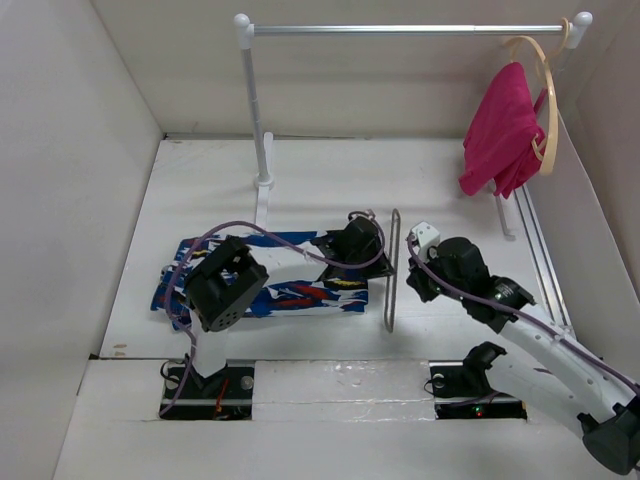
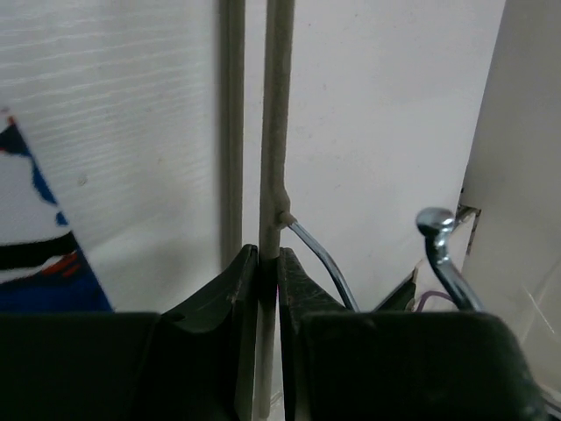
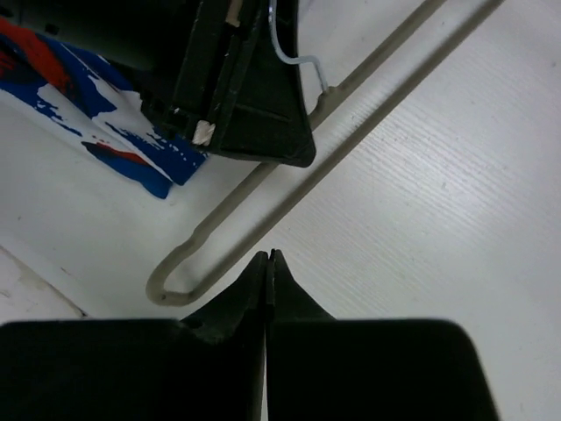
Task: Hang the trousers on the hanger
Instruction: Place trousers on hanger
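Observation:
The trousers (image 1: pixel 270 290), in a blue, white, red and black print, lie folded flat on the table left of centre. They also show in the left wrist view (image 2: pixel 35 263) and the right wrist view (image 3: pixel 79 96). The grey wire hanger (image 1: pixel 391 280) stands on edge just right of them, with its hook (image 2: pixel 443 254) pointing left over my left gripper. My left gripper (image 1: pixel 380 250) is shut on the hanger wire (image 2: pixel 276 132) near the hook's neck. My right gripper (image 1: pixel 412 280) is shut and empty, hovering just right of the hanger's near corner (image 3: pixel 175 276).
A white clothes rail (image 1: pixel 400 30) spans the back, with its post (image 1: pixel 258 120) at centre left. A pink garment (image 1: pixel 500 130) hangs on a wooden hanger (image 1: pixel 545 100) at the rail's right end. White walls close in both sides.

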### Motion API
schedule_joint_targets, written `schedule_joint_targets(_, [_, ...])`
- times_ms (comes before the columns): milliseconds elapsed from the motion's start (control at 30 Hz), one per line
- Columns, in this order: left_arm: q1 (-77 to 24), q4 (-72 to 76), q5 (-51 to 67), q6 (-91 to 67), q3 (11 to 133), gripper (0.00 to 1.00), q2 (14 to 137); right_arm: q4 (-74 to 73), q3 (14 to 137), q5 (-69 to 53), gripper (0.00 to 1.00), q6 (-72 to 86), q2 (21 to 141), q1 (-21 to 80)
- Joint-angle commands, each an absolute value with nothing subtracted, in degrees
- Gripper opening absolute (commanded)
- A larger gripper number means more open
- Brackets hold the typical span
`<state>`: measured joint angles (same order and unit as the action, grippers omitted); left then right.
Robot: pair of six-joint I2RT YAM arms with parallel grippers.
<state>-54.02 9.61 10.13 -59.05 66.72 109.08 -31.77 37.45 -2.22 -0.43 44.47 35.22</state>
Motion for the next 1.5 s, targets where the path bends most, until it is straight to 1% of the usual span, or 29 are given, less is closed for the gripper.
schedule_joint_targets(0, [-55.3, 7.7, 5.0, -58.5, 63.2, 0.0, 101.2, -23.9, 38.1, -3.9, 0.0, 2.3, 45.3, 34.3])
schedule_joint_targets(67, [-55.3, 12.1, 3.2, -59.7, 57.5, 0.0, 98.8, -19.8, 35.8, -6.1, 0.0, 2.5, 46.5, 33.4])
schedule_joint_targets(133, [-55.3, 14.6, 2.4, -61.2, 53.6, 0.0, 96.6, -12.1, 33.8, -9.1, 0.0, 3.2, 48.2, 32.3])
schedule_joint_targets(200, [-54.5, 14.7, 2.2, -61.4, 52.5, 0.0, 96.8, -6.7, 32.0, -13.0, 0.0, 4.5, 52.4, 31.6])
schedule_joint_targets(333, [-54.0, 15.8, 2.7, -62.2, 49.2, 0.0, 96.5, -0.7, 32.3, -13.7, 0.0, 4.8, 60.8, 31.6])
schedule_joint_targets(367, [-54.0, 15.8, 2.6, -62.4, 48.7, 0.0, 96.2, 1.4, 32.5, -14.9, 0.03, 4.7, 62.6, 31.6])
schedule_joint_targets(400, [-54.0, 15.8, 2.3, -62.5, 48.3, 0.0, 95.4, 4.2, 33.2, -15.5, 0.04, 4.8, 66.9, 31.6])
schedule_joint_targets(500, [-54.0, 14.6, 0.6, -62.3, 47.6, 0.0, 94.2, 7.5, 34.7, -15.8, 0.1, 5.2, 74.7, 32.7])
schedule_joint_targets(533, [-53.4, 14.2, 0.5, -62.2, 47.2, 0.0, 94.0, 8.8, 35.1, -15.9, 0.15, 5.5, 76.2, 33.2])
schedule_joint_targets(600, [-53.4, 13.7, -1.5, -62.3, 46.6, 0.0, 93.4, 10.9, 35.3, -16.0, 0.19, 7.0, 78.4, 33.8])
schedule_joint_targets(633, [-53.4, 13.7, -1.8, -62.4, 45.7, 0.0, 93.3, 11.3, 35.3, -15.5, 0.23, 7.5, 79.6, 33.8])
schedule_joint_targets(733, [-52.8, 13.3, -2.8, -62.8, 44.4, 0.0, 92.6, 14.2, 34.9, -15.5, 0.28, 8.6, 81.6, 33.8])
schedule_joint_targets(867, [-52.8, 11.1, -4.2, -62.5, 44.2, 0.0, 92.0, 15.8, 35.2, -16.0, 0.28, 10.2, 83.9, 34.5])
schedule_joint_targets(967, [-52.8, 10.6, -4.3, -62.1, 43.8, 0.0, 91.9, 16.3, 34.2, -14.9, 0.28, 12.1, 82.4, 35.0])
schedule_joint_targets(1100, [-52.8, 10.6, -4.0, -61.6, 43.6, 0.0, 92.0, 15.1, 35.0, -14.2, 0.28, 11.8, 80.7, 32.8])
schedule_joint_targets(1133, [-52.8, 10.7, -4.0, -61.6, 43.6, 0.0, 92.2, 14.4, 35.6, -14.0, 0.29, 11.2, 80.9, 32.8])
schedule_joint_targets(1167, [-52.8, 10.6, -4.0, -61.6, 43.6, 0.0, 92.3, 14.5, 36.5, -14.1, 0.33, 11.2, 81.0, 32.8])
schedule_joint_targets(1233, [-52.8, 10.7, -3.7, -61.5, 43.7, 0.0, 92.6, 14.3, 37.5, -15.1, 0.36, 11.0, 82.1, 32.8])
schedule_joint_targets(1267, [-52.8, 10.8, -3.7, -61.3, 43.8, 0.0, 92.8, 14.1, 38.4, -15.3, 0.39, 10.9, 83.4, 33.7])
schedule_joint_targets(1467, [-52.8, 10.8, -3.7, -61.3, 43.7, 0.0, 92.9, 15.2, 37.8, -13.7, 0.44, 12.8, 86.9, 35.2])
